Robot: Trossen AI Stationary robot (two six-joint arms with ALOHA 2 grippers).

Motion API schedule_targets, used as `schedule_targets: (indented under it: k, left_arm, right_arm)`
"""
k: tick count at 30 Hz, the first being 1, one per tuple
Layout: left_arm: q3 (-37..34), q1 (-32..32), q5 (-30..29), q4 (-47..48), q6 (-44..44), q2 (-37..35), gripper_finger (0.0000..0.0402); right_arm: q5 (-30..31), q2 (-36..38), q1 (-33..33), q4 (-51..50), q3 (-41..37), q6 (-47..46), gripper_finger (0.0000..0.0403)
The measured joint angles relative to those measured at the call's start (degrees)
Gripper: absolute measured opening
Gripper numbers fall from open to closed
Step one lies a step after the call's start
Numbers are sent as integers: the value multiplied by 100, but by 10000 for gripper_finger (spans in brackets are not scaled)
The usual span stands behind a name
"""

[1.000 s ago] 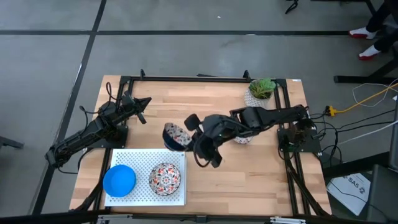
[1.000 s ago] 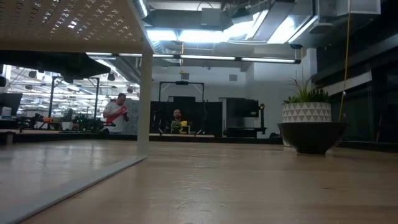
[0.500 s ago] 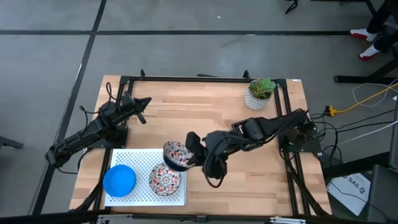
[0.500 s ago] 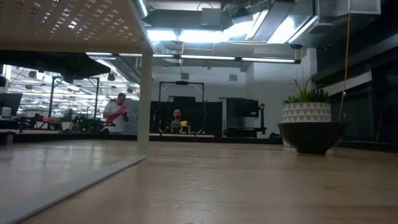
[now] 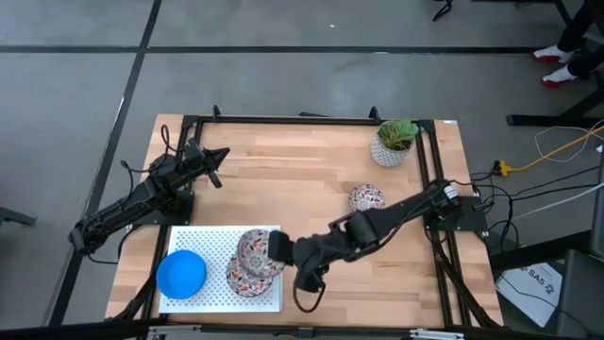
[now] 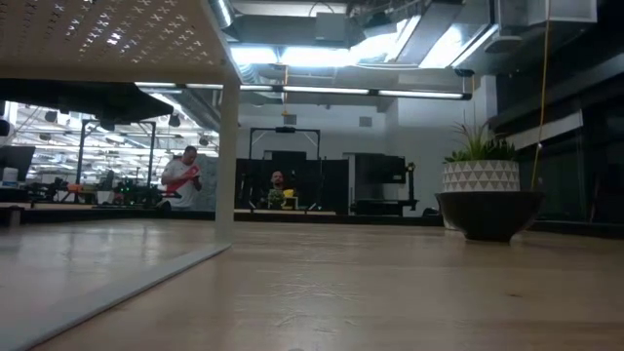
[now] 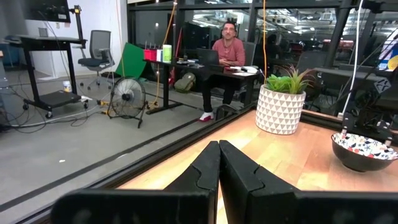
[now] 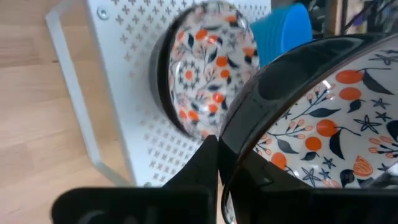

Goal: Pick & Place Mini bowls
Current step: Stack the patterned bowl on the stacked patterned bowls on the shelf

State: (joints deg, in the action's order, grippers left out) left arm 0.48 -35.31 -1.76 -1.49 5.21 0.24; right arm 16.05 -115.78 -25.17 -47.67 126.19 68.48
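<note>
Right gripper (image 5: 276,249) pinches a floral bowl (image 5: 255,250) by its rim, tilted above another floral bowl (image 8: 205,74) on the near-left white tray (image 5: 209,241), seemingly for stacking; left gripper (image 7: 219,163) waits closed, far left.

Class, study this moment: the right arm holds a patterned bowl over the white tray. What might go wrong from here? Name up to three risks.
1. The right gripper pinches the held floral bowl only by its rim, so it might slip.
2. That bowl hangs partly over the floral bowl on the tray; releasing here may knock them together.
3. The blue bowl takes up the left part of the white tray, leaving less bare room.
The left gripper waits shut, far off.
</note>
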Motion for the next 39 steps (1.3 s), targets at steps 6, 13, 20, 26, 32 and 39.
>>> schedule_targets:
  k: [6,13,20,26,32,39]
  left_arm:
    - [2,0,-11,2,0,-1,4]
    - [-1,0,-13,6,0,0,4]
    - [0,0,-13,4,0,2,4]
    - [-1,0,-13,13,0,1,4]
    - [1,0,-14,0,0,-1,4]
    - [1,0,-15,-1,0,2,4]
  right_arm:
    - [92,-194,-78,73,0,302,21]
    - [129,-305,-98,50,-4,558,21]
    - [-23,-387,-94,136,-4,570,28]
    - [-216,-425,-96,139,-4,569,38]
    - [-357,-425,-59,258,-4,554,39]
    - [-389,-425,56,477,-4,502,40]
